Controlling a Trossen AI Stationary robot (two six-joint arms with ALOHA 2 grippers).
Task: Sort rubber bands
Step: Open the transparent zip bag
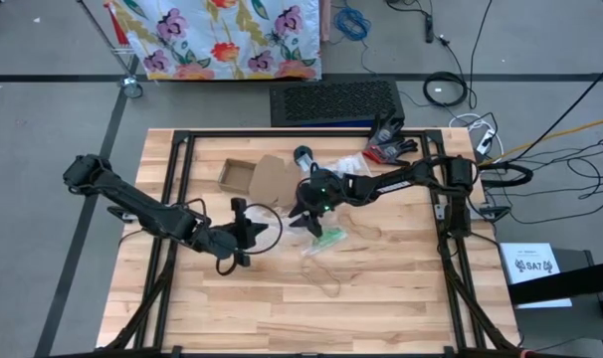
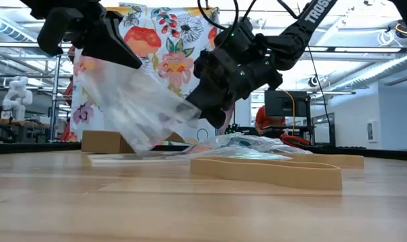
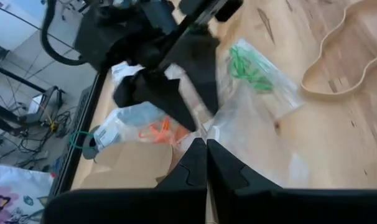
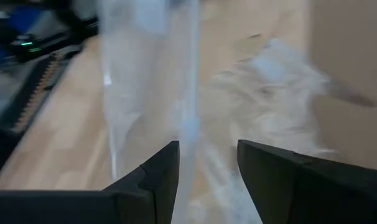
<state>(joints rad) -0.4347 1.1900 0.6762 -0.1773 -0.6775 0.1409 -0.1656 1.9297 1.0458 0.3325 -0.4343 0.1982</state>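
My left gripper [image 1: 244,235] is shut on an empty-looking clear plastic bag [image 2: 129,107] and holds it above the table. My right gripper [image 1: 306,211] is open at the bag's other end, with the film [image 4: 187,124] standing between its fingers; whether they touch it I cannot tell. Green rubber bands [image 3: 251,68] lie inside another clear bag flat on the table. Orange bands [image 3: 156,132] show in a bag farther back. A large tan band [image 2: 270,171] stands on its edge on the table. My left gripper pinches the clear bag's upper edge [image 2: 99,64] between its two shut fingers, coming from above and from the table's left. The bag hangs slanting down from the fingers toward my right gripper [image 2: 213,114], its lower end [image 2: 140,142] close to the table.
A small cardboard box [image 1: 237,176] and a flat cardboard piece [image 1: 275,179] lie near the table's far side. More clear bags [image 1: 346,164] and a black-and-red item [image 1: 391,144] sit by the far right corner. Thin tan loops [image 1: 326,281] lie toward the near edge.
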